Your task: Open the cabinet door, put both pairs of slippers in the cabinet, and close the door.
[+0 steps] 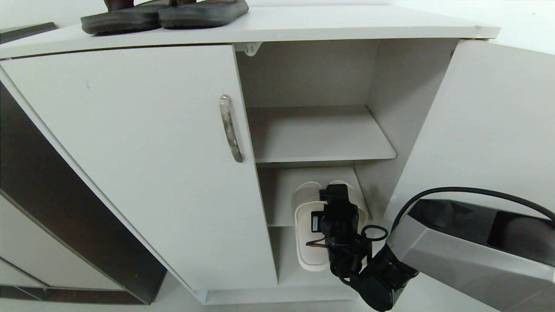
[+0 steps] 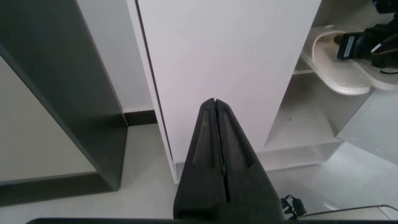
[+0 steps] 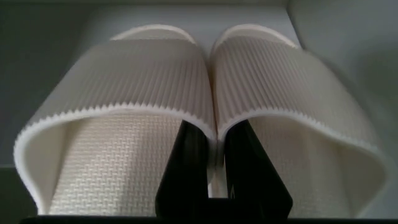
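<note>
Pale flooring (image 2: 140, 155) runs under a white cabinet (image 1: 347, 24), with a dark panel (image 1: 65, 195) standing at its 9 o'clock side. The cabinet's left door (image 1: 143, 151) is shut and carries a metal handle (image 1: 230, 128) along its inner edge. The right door (image 1: 490, 130) is swung wide open at 3 o'clock, exposing an upper shelf (image 1: 316, 134) and a lower shelf (image 1: 277, 195).

The white slippers (image 1: 305, 242) sit at 6 o'clock in the open bay, on the level of the lower shelf. They lie side by side with their long axis running from 6 to 12 o'clock. The toes point into the cabinet and the strap openings face the robot. Their heel ends project past the shelf's front edge, and whether the soles rest on the shelf cannot be told.

The right gripper (image 3: 215, 143) comes in from 5 o'clock. Its fingers (image 3: 186, 168) are nearly closed, pinching the two inner strap edges of the white pair together.

The dark slippers (image 1: 164, 17) lie on the cabinet top at 11 o'clock. They touch each other, with their long axis running roughly 9 to 3 o'clock.

The left gripper (image 2: 214, 106) hangs low before the shut door, with its jaws pressed fully together and nothing between them.
</note>
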You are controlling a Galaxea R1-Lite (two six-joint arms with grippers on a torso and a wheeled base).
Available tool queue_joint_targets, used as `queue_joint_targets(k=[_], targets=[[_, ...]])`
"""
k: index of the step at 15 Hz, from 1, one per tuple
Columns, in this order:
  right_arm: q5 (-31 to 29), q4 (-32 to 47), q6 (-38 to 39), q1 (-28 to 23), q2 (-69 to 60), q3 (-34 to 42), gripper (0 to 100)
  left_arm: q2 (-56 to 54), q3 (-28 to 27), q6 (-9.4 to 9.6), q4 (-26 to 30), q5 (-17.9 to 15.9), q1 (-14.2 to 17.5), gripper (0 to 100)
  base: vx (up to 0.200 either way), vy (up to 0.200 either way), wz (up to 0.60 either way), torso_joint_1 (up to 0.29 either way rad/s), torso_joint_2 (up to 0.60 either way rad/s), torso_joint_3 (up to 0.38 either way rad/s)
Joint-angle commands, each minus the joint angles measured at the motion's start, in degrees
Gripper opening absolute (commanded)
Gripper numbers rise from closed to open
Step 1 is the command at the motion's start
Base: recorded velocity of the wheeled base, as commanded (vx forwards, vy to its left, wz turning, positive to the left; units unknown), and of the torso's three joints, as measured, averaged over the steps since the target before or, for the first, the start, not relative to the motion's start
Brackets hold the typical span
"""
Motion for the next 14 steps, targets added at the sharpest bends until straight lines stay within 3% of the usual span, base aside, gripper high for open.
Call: queue_joint_targets(k=[1, 8, 11, 14], targets=[[0.0, 0.0, -0.6, -0.5, 1.8, -2.2, 0, 0.1, 0.0, -0.01, 0.0, 0.0, 0.0, 0, 0.0, 0.0, 0.0, 0.0, 0.0, 0.0], [1.7, 0.8, -4.2, -4.3, 8.9, -15.8, 0, 0.1, 0.0, -0.01, 0.0, 0.0, 0.0, 0, 0.0, 0.0, 0.0, 0.0, 0.0, 0.0], [2.6, 8.0, -4.2, -6.0, 9.9, -24.8, 0, 0.1, 0.0, -0.01, 0.1, 0.0, 0.0, 0, 0.0, 0.0, 0.0, 0.0, 0.0, 0.0], [5.6, 11.9, -4.2, -6.5, 10.3, -29.1, 0, 0.1, 0.0, -0.01, 0.0, 0.0, 0.0, 0, 0.0, 0.0, 0.0, 0.0, 0.0, 0.0]])
